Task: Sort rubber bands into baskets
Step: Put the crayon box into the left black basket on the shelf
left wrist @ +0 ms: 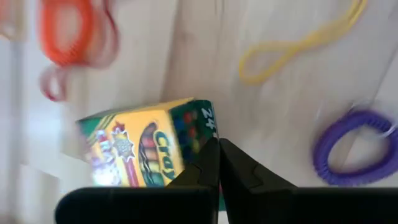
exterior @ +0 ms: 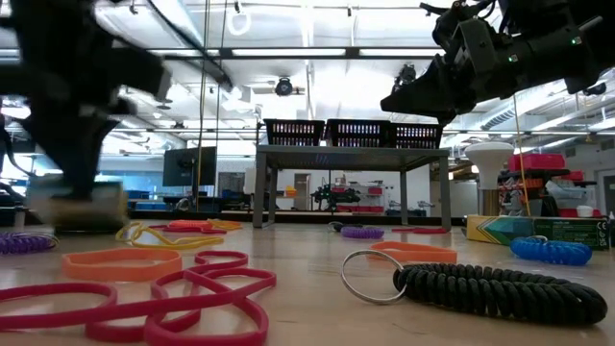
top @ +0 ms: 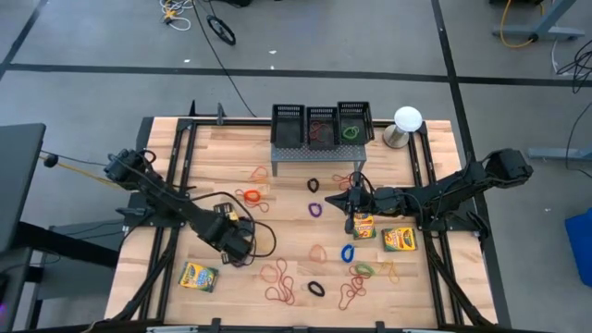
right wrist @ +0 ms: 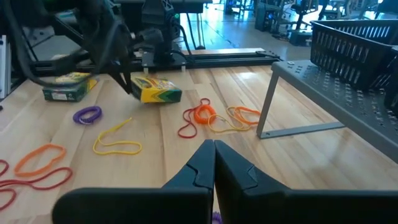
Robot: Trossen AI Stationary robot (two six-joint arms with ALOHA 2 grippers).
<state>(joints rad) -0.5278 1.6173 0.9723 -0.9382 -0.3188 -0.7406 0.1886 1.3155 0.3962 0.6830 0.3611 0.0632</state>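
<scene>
Rubber bands, thin coloured loops (top: 282, 277), lie scattered over your wooden slatted table (top: 231, 148) in the high view: red and tan ones toward the near edge, an orange cluster (top: 250, 196) mid-table, a purple coil (top: 314, 209), a blue coil (top: 348, 252). Three black rectangular mesh baskets (top: 322, 125) sit side by side on the grey perforated metal stand (top: 317, 153) at the far edge; the right one holds a green loop (top: 351, 132), the middle one reddish loops. Your left gripper (top: 233, 242) hangs left of centre, near a yellow-green crayon box (top: 198, 276). Your right gripper (top: 350, 196) sits just before the stand, with two more crayon boxes (top: 398, 240) close by.

Low view: red bands (exterior: 144, 303) and a black coiled band on a metal ring (exterior: 490, 288) lie nearest; the baskets (exterior: 356, 133) stand on the stand behind.

Left wrist view: fingers (left wrist: 208, 165) pressed together with nothing between them, above a crayon box (left wrist: 146, 149); a yellow loop (left wrist: 298, 46) and purple coil (left wrist: 348, 149) lie beyond.

Right wrist view: fingers (right wrist: 205, 165) likewise closed and empty; orange bands (right wrist: 202, 115) lie ahead, basket (right wrist: 360, 40) on the stand beside
</scene>
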